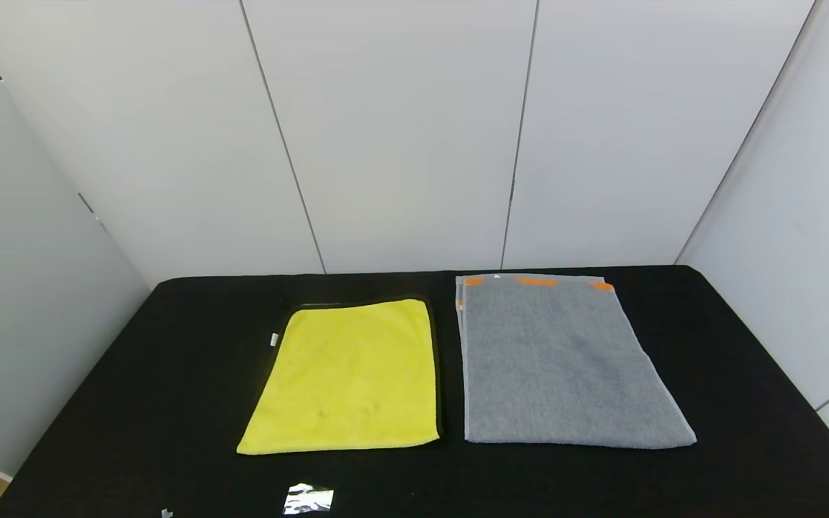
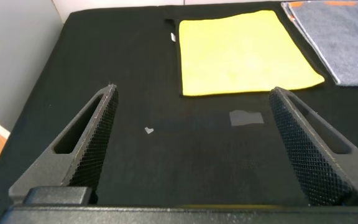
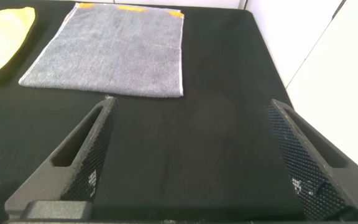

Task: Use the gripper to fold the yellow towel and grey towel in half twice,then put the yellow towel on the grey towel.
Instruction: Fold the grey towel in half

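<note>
yellow towel [image 1: 346,378] beside grey towel [image 1: 565,363]; black table [image 1: 134,403] — foil scrap [image 1: 308,498] near

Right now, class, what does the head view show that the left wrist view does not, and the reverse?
Only the head view shows the grey towel whole, with its orange blocks, and the wall panels behind. Only the left wrist view shows the left gripper, open above the black table. Both show the whole yellow towel with its white tag.
</note>
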